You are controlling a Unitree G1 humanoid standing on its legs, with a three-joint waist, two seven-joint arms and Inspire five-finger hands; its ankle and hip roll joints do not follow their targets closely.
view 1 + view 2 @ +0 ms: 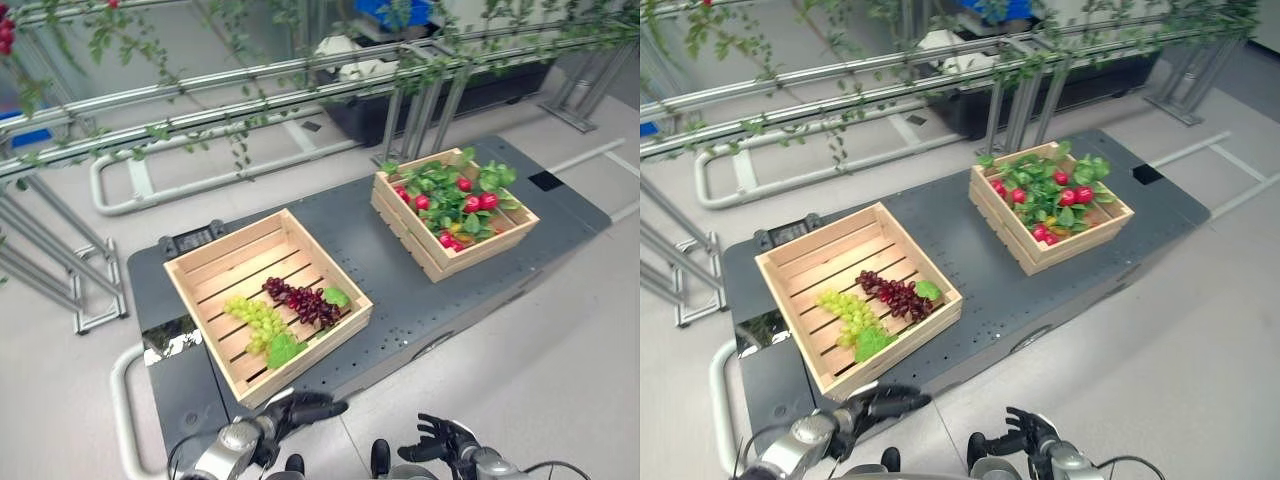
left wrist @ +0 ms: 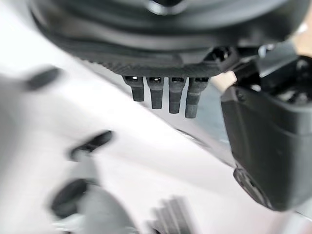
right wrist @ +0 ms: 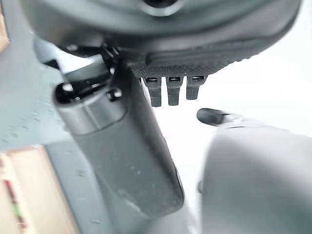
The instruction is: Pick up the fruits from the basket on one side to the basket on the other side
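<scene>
Not started or between picks: left hand (image 1: 300,408) and right hand (image 1: 440,438) hang low with fingers relaxed, holding nothing, green grapes (image 1: 252,318) and purple grapes (image 1: 305,299) in near crate (image 1: 205,262) just beyond left hand, far crate (image 1: 415,246) of red fruit (image 1: 478,202) well ahead of right hand.

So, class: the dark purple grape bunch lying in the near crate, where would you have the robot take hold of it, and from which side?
Probably grip the purple grape bunch across its thick middle, coming straight down from above. It lies flat on the slats of the near crate, whose walls block a sideways approach. The green grapes lie close on the left, so the open left hand, nearest, should close along the bunch's length.
</scene>
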